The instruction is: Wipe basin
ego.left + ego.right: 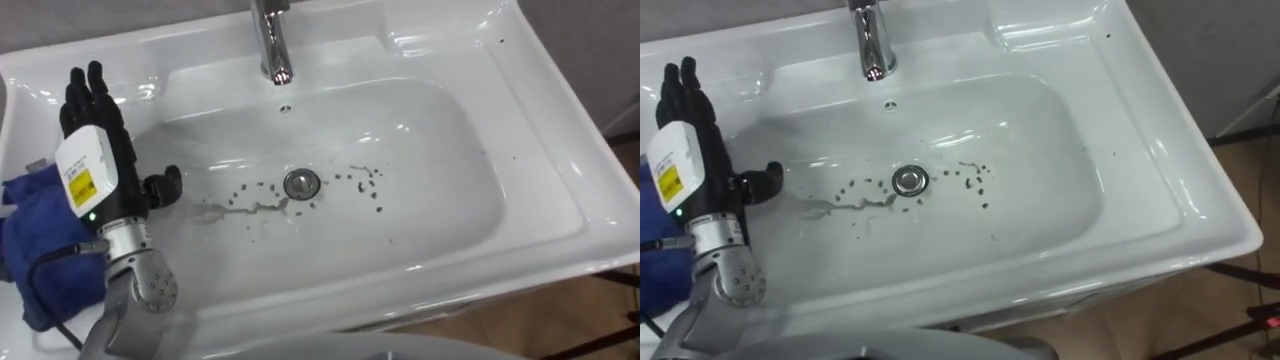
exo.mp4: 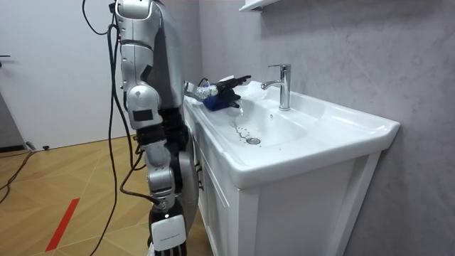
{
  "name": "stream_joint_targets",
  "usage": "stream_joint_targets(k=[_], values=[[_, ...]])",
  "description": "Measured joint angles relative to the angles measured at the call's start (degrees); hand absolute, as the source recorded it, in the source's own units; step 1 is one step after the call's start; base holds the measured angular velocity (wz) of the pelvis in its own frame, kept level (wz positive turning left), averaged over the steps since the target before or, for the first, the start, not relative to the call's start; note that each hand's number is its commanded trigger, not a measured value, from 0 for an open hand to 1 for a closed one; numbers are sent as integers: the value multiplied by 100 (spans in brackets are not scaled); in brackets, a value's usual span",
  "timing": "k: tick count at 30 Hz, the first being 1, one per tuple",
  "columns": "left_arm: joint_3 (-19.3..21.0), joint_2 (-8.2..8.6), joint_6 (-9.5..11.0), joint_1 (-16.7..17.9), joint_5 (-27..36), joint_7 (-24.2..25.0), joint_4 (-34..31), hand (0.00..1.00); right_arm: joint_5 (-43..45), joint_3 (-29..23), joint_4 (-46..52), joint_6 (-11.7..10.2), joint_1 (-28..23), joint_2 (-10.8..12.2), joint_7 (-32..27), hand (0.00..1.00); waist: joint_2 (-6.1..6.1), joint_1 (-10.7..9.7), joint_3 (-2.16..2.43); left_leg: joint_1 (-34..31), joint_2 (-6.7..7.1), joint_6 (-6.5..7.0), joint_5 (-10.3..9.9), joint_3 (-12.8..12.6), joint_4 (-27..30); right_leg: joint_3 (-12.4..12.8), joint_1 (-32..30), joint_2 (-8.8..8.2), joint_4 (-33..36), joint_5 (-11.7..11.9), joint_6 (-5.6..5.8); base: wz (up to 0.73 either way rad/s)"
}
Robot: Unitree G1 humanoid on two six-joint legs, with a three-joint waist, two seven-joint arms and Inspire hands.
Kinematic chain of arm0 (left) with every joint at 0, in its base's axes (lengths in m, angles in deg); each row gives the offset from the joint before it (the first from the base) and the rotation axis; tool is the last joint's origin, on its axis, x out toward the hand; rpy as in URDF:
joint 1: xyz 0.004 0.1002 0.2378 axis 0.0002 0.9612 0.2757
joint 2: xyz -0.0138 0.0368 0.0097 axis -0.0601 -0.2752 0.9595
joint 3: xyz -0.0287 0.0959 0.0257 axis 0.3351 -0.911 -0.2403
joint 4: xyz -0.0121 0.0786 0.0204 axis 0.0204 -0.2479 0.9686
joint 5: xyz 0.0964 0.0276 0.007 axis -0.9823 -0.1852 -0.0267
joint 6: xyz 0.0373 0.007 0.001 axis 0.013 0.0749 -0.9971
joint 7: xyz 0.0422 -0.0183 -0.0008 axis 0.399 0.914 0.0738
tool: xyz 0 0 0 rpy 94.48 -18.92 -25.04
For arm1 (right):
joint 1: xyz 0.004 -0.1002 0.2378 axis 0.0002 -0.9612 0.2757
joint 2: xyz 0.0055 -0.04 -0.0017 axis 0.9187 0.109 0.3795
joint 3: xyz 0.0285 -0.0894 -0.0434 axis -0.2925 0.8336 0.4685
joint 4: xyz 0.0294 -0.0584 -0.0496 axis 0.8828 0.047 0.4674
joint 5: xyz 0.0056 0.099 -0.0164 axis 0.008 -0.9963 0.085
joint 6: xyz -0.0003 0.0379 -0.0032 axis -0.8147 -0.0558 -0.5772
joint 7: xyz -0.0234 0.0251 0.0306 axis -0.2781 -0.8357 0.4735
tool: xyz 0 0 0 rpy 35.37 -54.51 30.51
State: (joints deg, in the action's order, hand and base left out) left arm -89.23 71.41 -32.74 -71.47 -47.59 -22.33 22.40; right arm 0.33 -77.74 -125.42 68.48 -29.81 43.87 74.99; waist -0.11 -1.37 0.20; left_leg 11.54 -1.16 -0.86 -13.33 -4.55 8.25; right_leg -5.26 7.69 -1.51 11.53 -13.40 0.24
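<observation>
— At the basin's (image 1: 455,190) near-left rim, what did the robot have there?

— Its left hand (image 1: 104,150), reached in over the rim. The fingers were straight and close together, pointing toward the back wall, with the thumb stuck out toward the bowl. They gripped nothing.

— And the cloth?

— A blue cloth (image 1: 38,250) lay bunched on the left rim, under and beside the wrist and outside the bowl. Whether the hand touched it could not be told.

— The other hand?

— In the room view the right hand (image 2: 168,231) hung low at the robot's side. Its fingers were cut off by the edge, so their state could not be told. The robot stood upright against the white cabinet (image 2: 284,206), on a wooden floor (image 2: 71,178).

— Further in?

— The bowl's bottom was dirty. A pale smear (image 1: 240,208) ran left of the metal drain (image 1: 301,183), and dark specks (image 1: 366,181) were scattered on both sides of it, well apart from the hand.

— And at the back?

— A small overflow hole (image 1: 285,107) sat in the far wall of the bowl. The chrome tap (image 1: 270,40) stood above it on the back ledge.
</observation>
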Motion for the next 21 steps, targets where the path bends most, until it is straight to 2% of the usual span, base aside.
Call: stream_joint_targets(k=[2, 7, 12, 21], values=[[2, 0, -144, 10, -44, 0, 35, 0, -7, 94, 12, 78, 18, 0, 29, 0, -22, 41, 8, -24, 0, 0, 0, 3, 0, -56, -6, -5, 0, 0, 0, 12], [5, 14, -259, 32, -219, -22, 52, 0, 14, 100, 12, 90, 34, 0, 1, 0, -124, 104, 34, -6, -5, 0, 0, 42, 0, -136, 15, -10, 0, 0, 0, 6], [25, 37, -285, 117, -219, -121, 43, 0, 70, 98, 54, 90, -25, -1, -19, 0, -133, 161, 32, -27, -8, 0, 0, 79, 9, -282, 35, -21, -2, 0, 1, 9], [187, 72, -367, 158, -291, -213, -14, 0, 368, 97, 156, 161, -71, -3, -21, 0, -128, 174, 38, -113, -9, -1, 0, 318, 43, -467, 60, -23, -85, 0, 0, 11]])
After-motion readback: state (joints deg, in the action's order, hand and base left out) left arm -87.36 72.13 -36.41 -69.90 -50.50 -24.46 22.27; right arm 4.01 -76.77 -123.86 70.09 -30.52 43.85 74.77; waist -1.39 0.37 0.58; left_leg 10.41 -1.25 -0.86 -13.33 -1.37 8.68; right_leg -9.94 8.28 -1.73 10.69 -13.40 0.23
